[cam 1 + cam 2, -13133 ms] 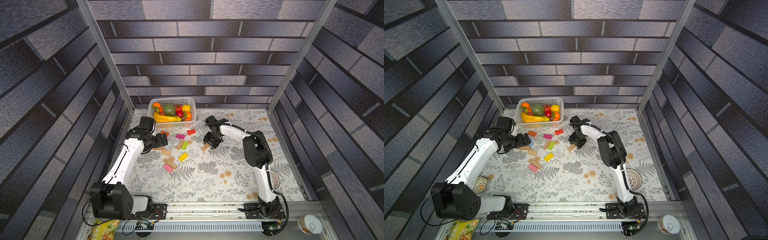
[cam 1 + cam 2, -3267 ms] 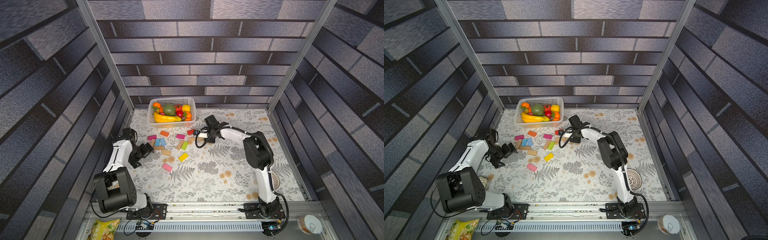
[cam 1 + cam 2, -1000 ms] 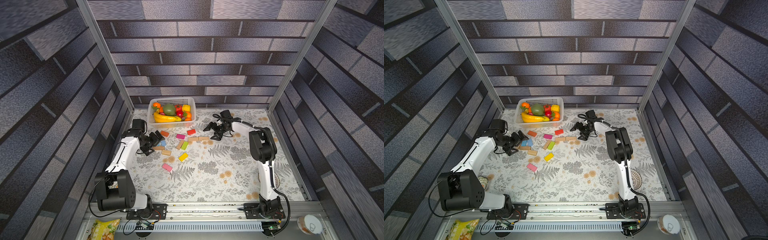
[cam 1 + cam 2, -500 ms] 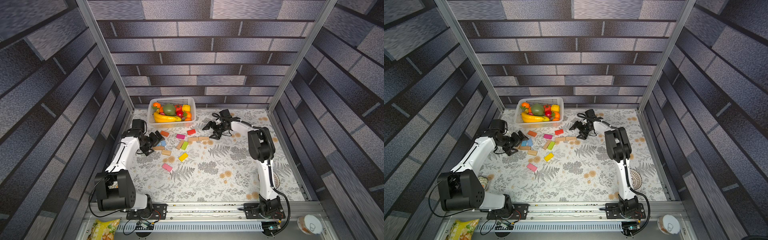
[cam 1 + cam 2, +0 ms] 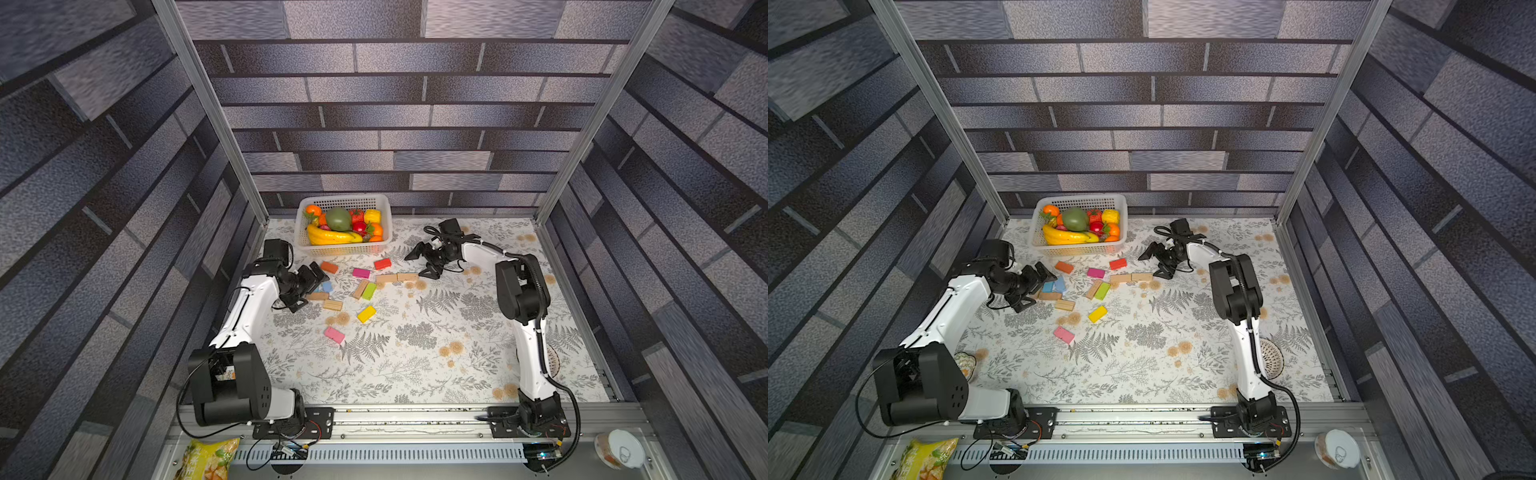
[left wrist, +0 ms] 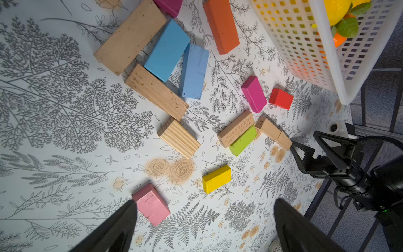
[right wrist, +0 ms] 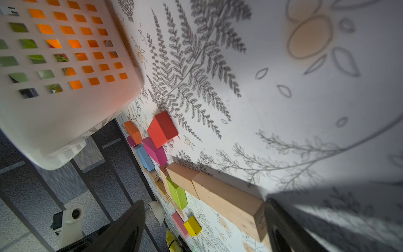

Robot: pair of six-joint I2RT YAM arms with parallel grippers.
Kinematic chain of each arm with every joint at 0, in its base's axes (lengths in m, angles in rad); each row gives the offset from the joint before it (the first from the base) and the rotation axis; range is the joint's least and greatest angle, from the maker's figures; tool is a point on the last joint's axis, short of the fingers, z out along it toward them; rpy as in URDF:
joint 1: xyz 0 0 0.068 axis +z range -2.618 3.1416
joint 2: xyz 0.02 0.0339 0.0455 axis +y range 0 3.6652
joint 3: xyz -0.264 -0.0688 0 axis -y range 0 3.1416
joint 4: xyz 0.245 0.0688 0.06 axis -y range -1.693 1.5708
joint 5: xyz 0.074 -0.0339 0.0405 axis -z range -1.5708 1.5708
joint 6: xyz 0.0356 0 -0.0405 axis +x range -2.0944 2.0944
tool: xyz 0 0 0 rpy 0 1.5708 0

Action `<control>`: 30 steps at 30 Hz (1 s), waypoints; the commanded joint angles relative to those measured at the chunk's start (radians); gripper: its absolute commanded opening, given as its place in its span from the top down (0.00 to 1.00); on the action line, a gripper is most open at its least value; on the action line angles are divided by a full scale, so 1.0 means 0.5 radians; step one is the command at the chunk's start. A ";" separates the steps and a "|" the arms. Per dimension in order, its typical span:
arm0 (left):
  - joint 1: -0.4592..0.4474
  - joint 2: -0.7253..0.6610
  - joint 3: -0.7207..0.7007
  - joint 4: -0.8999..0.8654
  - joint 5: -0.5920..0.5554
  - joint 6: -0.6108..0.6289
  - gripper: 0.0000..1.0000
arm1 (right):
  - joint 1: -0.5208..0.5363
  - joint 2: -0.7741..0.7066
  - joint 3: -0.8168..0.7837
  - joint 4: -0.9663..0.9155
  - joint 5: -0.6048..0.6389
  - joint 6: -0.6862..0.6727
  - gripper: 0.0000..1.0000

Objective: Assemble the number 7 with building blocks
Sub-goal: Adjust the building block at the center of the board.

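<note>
nearest the rail, a pale pink painted wooden block (image 5: pixel 334 334) lies alone on the fern-printed tablecloth (image 5: pixel 415 374), with a yellow painted block (image 5: pixel 366 314) just beyond it. further in sits a ridged tan wooden block (image 5: pixel 333 305). beside it the left gripper (image 5: pixel 313 289), released and empty, hovers over a tight cluster of two blue painted blocks (image 6: pixel 166 50) and two plain tan planks (image 6: pixel 156 95).

past them the number 7 looks barely begun. a bar of two plain tan blocks (image 5: pixel 388 278) lies end to end, and a lime green block (image 5: pixel 368 291) and a stamped tan block (image 5: pixel 360 289) lie slanted at its end nearer the left arm. the right gripper (image 5: pixel 420 264) is spread wide, holding nothing, just off the bar's other end. farthest stand a magenta block (image 5: pixel 361 273), a red block (image 5: pixel 382 263), an orange block (image 5: pixel 329 267) and a white plastic basket (image 5: pixel 388 216) of toy fruit.

the stem seems next. take a block from the cluster's edge, gripping its long sides, and lift it straight up so the neighbours don't drag. set it touching the bar without nudging it, with the right claw drawn clear first.
</note>
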 commanded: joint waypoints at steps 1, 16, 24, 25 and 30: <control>0.021 -0.073 -0.056 -0.044 0.007 0.030 0.00 | 0.029 0.068 -0.033 -0.029 0.004 -0.019 0.13; 0.031 -0.098 -0.064 -0.046 0.007 0.027 0.00 | 0.048 0.037 -0.087 -0.013 0.012 -0.006 0.13; 0.034 -0.104 -0.053 -0.059 -0.003 0.047 0.00 | -0.025 -0.033 -0.114 -0.079 0.147 -0.040 0.12; 0.034 -0.104 -0.049 -0.063 -0.009 0.056 0.00 | -0.049 -0.058 -0.118 -0.096 0.178 -0.048 0.12; 0.028 -0.113 -0.030 -0.069 -0.012 0.093 0.00 | -0.109 -0.167 -0.022 -0.314 0.271 -0.218 0.12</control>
